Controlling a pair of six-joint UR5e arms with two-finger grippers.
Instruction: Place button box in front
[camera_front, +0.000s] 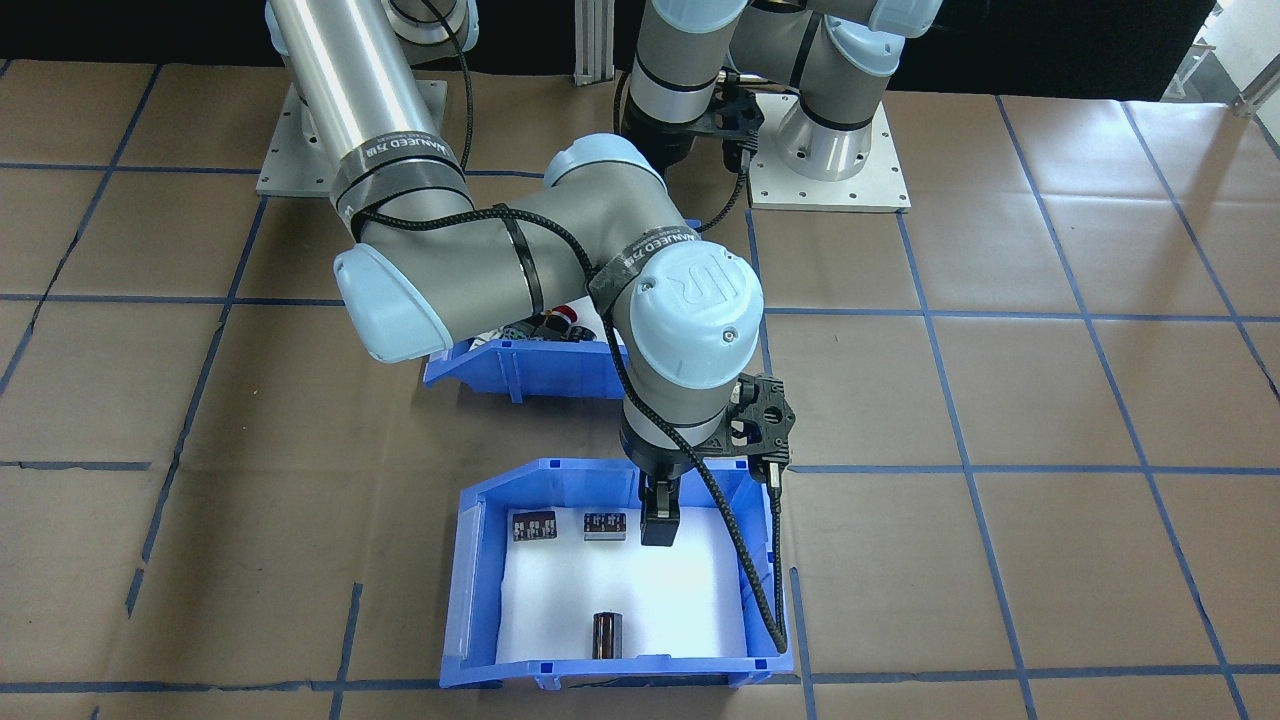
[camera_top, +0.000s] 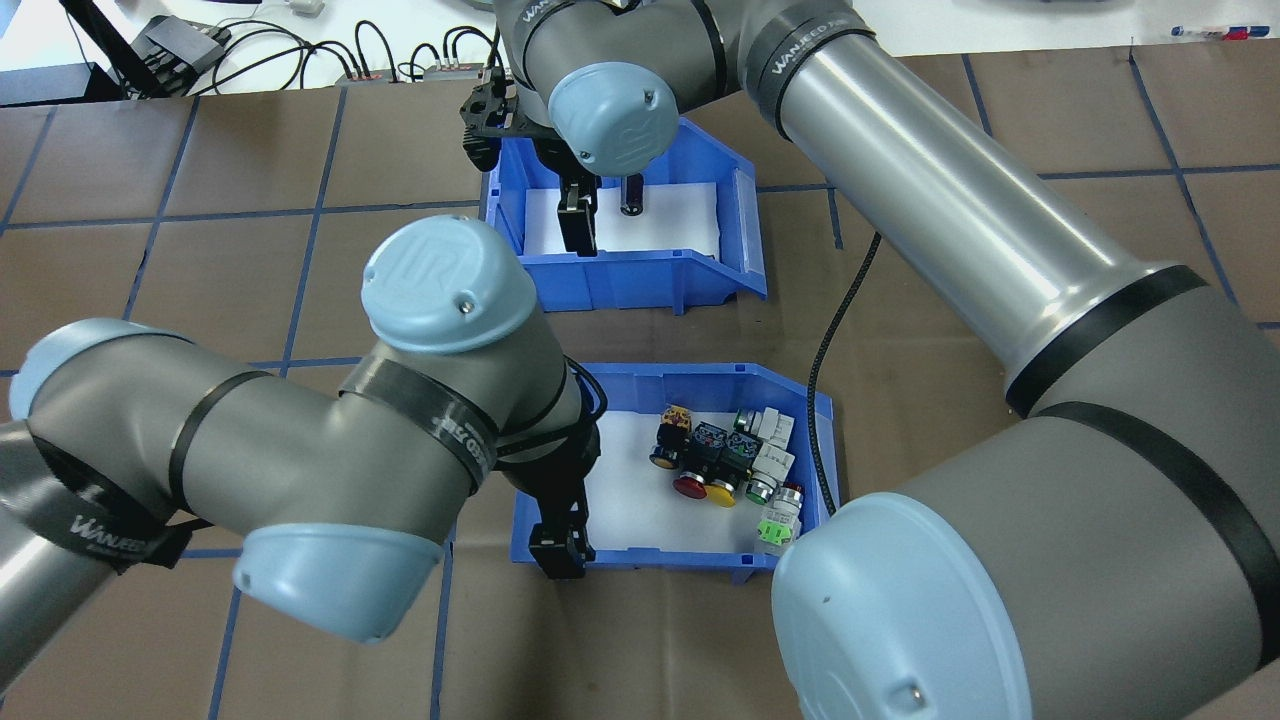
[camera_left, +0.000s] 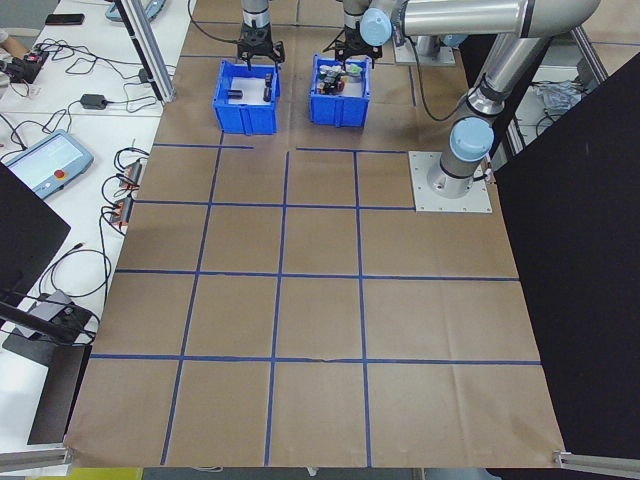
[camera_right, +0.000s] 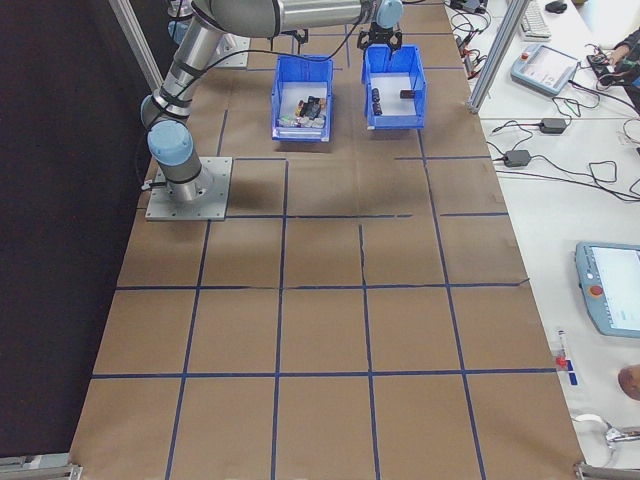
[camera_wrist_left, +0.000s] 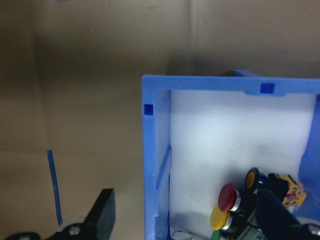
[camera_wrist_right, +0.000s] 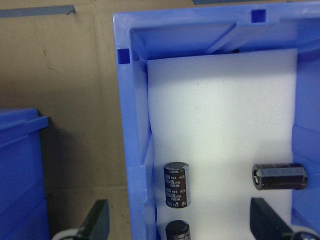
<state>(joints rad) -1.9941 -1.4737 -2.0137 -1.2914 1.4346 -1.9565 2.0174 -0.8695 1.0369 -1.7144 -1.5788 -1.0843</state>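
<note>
Button box (camera_top: 640, 545) lower centre of overhead view. Left gripper (camera_top: 562, 545) nearer, fingers apart astride box's left wall (right gripper (camera_top: 578, 225) likewise spread over other bin (camera_top: 740, 270)).

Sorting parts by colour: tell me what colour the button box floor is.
White; the button box floor shows best in the overhead exterior view.

Button box (camera_top: 790, 400): blue, upright, coloured buttons apparently clustered at one side.
</note>
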